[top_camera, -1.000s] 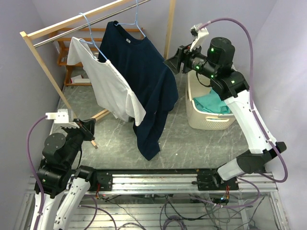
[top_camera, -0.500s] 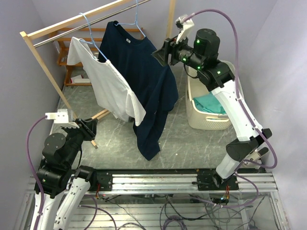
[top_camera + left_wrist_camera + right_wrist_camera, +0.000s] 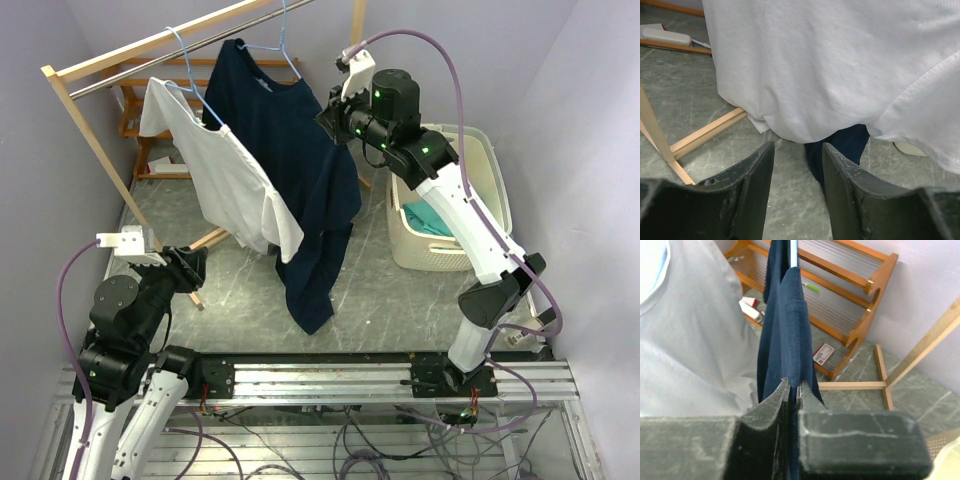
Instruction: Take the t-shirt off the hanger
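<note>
A navy t-shirt [image 3: 290, 150] hangs on a light blue wire hanger [image 3: 287, 52] from the rail. My right gripper [image 3: 328, 118] is at the shirt's right shoulder. In the right wrist view it [image 3: 794, 385] is shut on a fold of the navy fabric [image 3: 787, 315], with the hanger wire [image 3: 793, 251] just above. A white t-shirt [image 3: 230, 180] hangs to the left on a second blue hanger [image 3: 185, 70]. My left gripper [image 3: 190, 268] sits low at the near left. It [image 3: 797, 146] is open with nothing between its fingers, below the white shirt's hem [image 3: 830, 65].
A wooden clothes rack [image 3: 75, 120] with a metal rail spans the back. A cream laundry basket [image 3: 470, 150] at the right holds a teal cloth [image 3: 435, 218]. A wooden shoe rack [image 3: 850, 290] stands behind the shirts. The rack's foot bars [image 3: 705, 132] lie on the grey floor.
My right arm swung left from over the basket to the navy shirt's shoulder and shut on the fabric. My left gripper's jaws spread apart.
</note>
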`<move>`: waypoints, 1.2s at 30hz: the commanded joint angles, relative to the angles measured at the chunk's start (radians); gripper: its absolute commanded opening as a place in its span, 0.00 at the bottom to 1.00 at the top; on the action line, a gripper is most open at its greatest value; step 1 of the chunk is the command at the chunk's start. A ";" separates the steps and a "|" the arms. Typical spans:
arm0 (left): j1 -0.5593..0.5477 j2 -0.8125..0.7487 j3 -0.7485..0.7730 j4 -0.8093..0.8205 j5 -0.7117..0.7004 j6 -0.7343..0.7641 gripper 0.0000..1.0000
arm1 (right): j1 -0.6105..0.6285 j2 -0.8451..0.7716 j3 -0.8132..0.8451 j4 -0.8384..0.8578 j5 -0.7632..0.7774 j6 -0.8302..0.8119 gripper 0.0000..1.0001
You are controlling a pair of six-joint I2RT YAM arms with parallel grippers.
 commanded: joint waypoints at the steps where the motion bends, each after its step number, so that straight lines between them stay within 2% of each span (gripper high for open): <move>1: 0.010 0.006 0.019 0.016 0.007 0.001 0.57 | 0.004 -0.020 -0.018 0.038 0.078 0.002 0.00; 6: 0.009 0.006 0.020 0.020 0.021 0.006 0.69 | 0.001 -0.102 -0.132 0.203 0.080 0.015 0.00; 12: 0.009 0.010 0.022 0.021 0.032 0.008 0.79 | -0.007 -0.121 -0.110 0.286 0.099 0.032 0.00; 24: 0.009 -0.021 0.011 0.036 0.052 0.016 0.77 | -0.026 -0.152 -0.071 0.351 0.084 0.051 0.00; 32: 0.009 -0.026 0.008 0.062 0.112 0.039 0.77 | -0.028 -0.386 -0.299 0.432 0.126 0.046 0.00; 36: 0.009 -0.015 0.008 0.090 0.160 0.046 0.81 | -0.028 -0.455 -0.334 0.404 0.129 0.043 0.00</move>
